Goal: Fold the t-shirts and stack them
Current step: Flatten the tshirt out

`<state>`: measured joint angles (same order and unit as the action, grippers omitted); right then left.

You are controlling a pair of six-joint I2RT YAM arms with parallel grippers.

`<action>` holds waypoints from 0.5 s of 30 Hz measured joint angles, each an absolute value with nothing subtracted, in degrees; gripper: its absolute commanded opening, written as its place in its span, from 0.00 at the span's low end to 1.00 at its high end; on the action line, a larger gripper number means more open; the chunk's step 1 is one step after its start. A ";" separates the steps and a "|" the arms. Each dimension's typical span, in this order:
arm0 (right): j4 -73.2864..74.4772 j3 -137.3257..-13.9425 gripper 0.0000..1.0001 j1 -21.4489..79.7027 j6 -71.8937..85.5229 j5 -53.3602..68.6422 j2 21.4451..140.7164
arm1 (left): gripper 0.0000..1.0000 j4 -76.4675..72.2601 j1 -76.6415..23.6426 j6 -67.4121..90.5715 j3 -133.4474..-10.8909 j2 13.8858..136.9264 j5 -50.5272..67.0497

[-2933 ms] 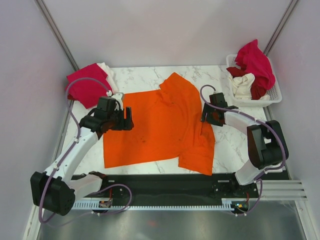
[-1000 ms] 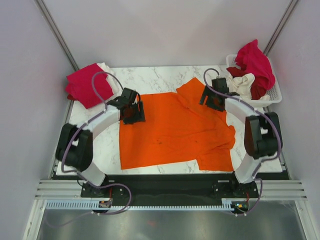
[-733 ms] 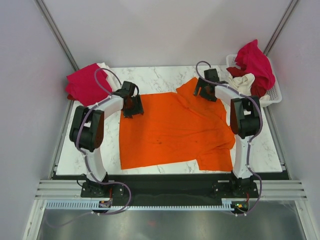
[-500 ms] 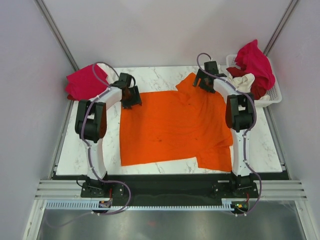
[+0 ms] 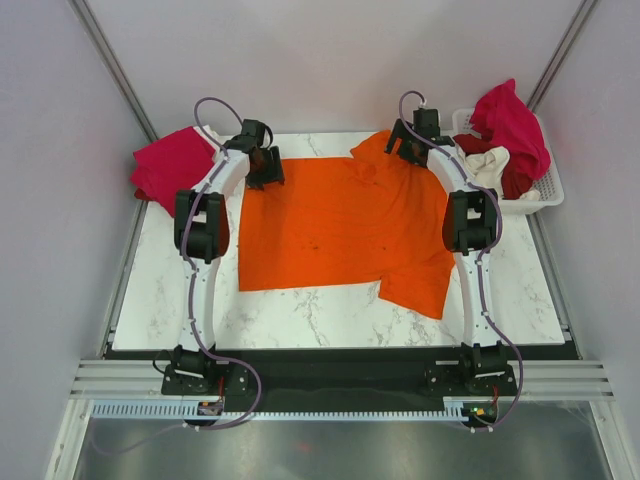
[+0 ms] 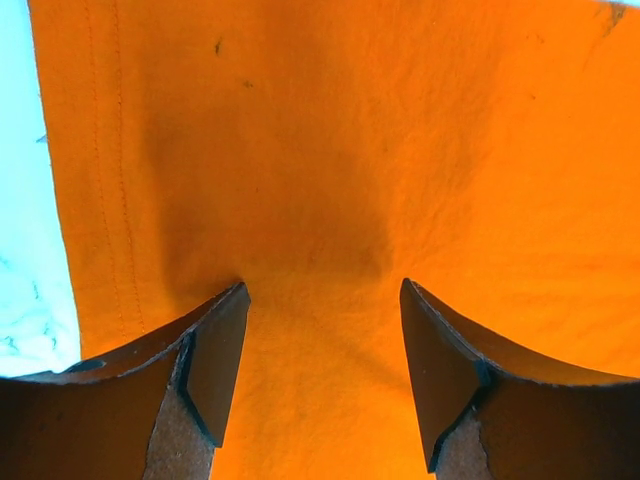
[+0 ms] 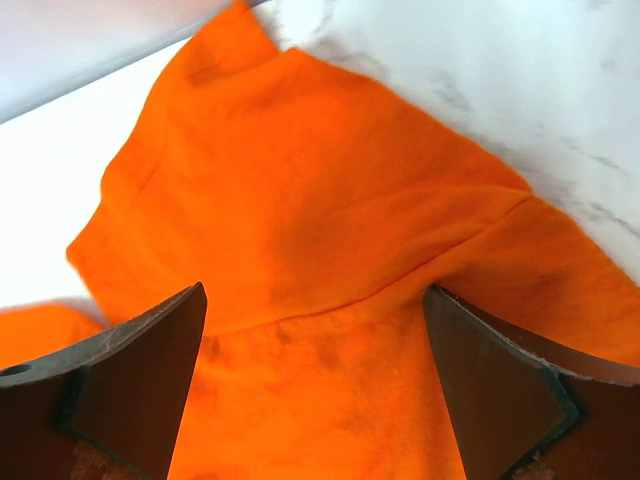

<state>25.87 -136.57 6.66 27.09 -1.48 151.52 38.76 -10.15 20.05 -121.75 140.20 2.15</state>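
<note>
Marble table point(image 5: 330, 315) carries an orange shirt point(image 5: 340, 225) spread across its middle and reaching the far edge. At the shirt's far-left hem the left gripper point(image 6: 322, 300) is low over the cloth, jaws spread. Over the far-right sleeve the right gripper point(image 7: 315, 300) hangs with jaws wide apart. One crimson shirt point(image 5: 170, 170) lies at the far-left corner, and other shirts point(image 5: 510, 125) fill a basket point(image 5: 548, 190) at the far-right corner.
</note>
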 measured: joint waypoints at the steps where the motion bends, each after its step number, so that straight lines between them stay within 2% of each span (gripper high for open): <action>1: 25.54 -136.68 0.98 6.61 26.83 0.12 151.59 | 0.72 39.13 -10.04 20.05 -121.71 140.03 2.15; 6: 24.12 -132.79 0.98 6.55 25.96 6.44 149.01 | 0.81 42.28 -10.02 19.84 -116.99 134.91 1.91; 8: 24.47 -128.77 0.98 6.55 25.67 7.53 145.32 | 0.88 43.38 -10.11 19.55 -113.60 129.99 1.65; 13: 24.38 -110.10 0.98 6.74 25.32 6.02 125.67 | 1.00 43.24 -11.62 19.42 -98.43 107.63 -2.70; 15: 23.77 -101.93 0.98 6.81 25.26 4.10 114.96 | 1.00 41.58 -12.86 19.92 -89.60 95.66 -8.01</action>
<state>23.77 -101.93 6.81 25.26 4.10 114.96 41.58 -12.86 19.92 -89.60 95.66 -8.01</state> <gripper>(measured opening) 0.979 0.992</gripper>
